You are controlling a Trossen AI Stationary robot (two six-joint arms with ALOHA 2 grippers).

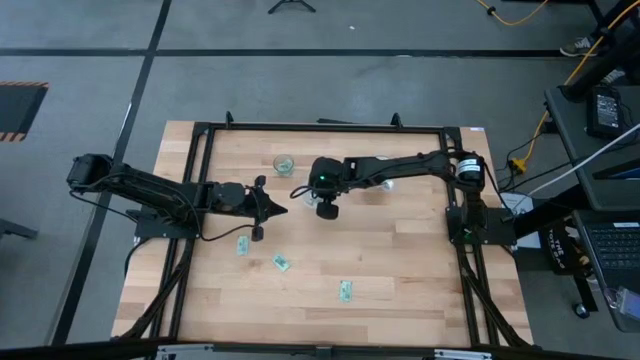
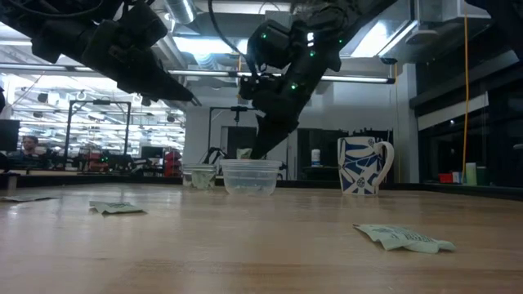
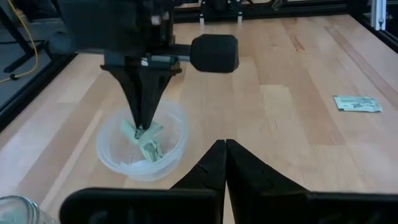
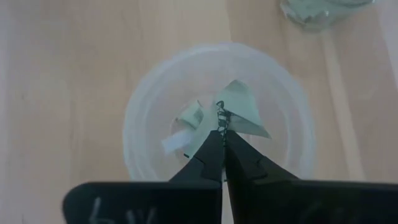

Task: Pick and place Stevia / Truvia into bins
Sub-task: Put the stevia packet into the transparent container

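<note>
1. High view: the right gripper (image 1: 303,190) reaches in over the middle of the table (image 1: 400,270), above the wide cup, which the arm hides here. The small cup (image 1: 284,161) stands just beyond it. The left gripper (image 1: 283,209) hangs close by, tip aimed at the right one, jaws shut and empty. Three sachets lie loose on the wood: one (image 1: 242,246) below the left gripper, one (image 1: 282,263) beside it, one (image 1: 346,291) farther toward the near edge.

2. Low view: the right gripper comes down steeply to the wide cup (image 2: 250,176); the small cup (image 2: 199,175) sits just beside it. A mug (image 2: 364,165) stands behind. Three loose sachets show flat on the table, the near one crumpled.

3. Left wrist view: the right gripper's tip (image 3: 140,129) is inside the wide cup (image 3: 112,158), jaws closed on a folded sachet (image 3: 136,132), with another sachet (image 3: 151,151) lying in the bottom.

4. Right wrist view: the jaws are pinched together on the corner of a pale green sachet (image 4: 242,112), over the cup's middle; more paper lies beneath.

5. Risks, as I judge them: the paper may cling to a jaw on release and ride back out. Lifting off-centre could catch the light cup's rim and tip it. The left gripper is near enough to collide if both move at once.
</note>
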